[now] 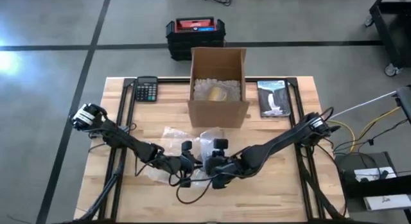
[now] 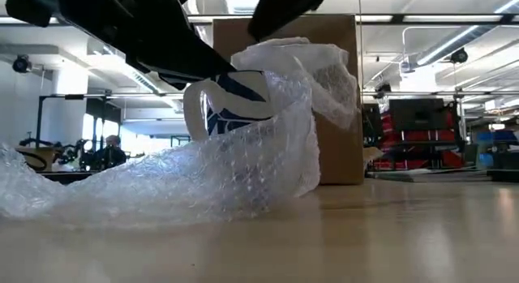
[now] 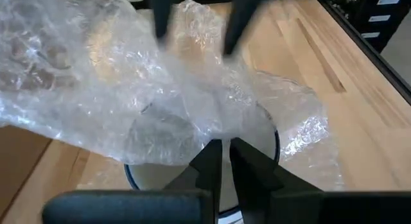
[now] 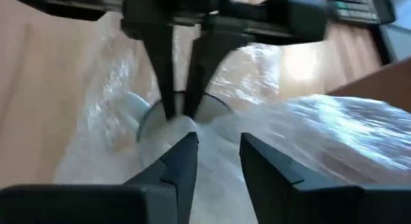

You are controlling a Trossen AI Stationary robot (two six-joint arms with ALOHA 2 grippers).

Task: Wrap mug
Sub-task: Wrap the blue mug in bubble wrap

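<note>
Clear bubble wrap (image 1: pixel 168 139), one sheet, drapes one mug (image 2: pixel 233 100) at centre frame; the left gripper (image 3: pixel 223 161) pinches the wrap over the mug's mouth, while the right gripper (image 4: pixel 217 155) stands narrowly parted.

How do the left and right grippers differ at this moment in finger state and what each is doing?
The left gripper is nearly shut, pinching the bubble wrap over the mug's mouth; the right gripper is open, its fingers apart over the bubble wrap. The left holds the bubble wrap; the right holds nothing. Both meet at the table's front centre, at the mug.
</note>
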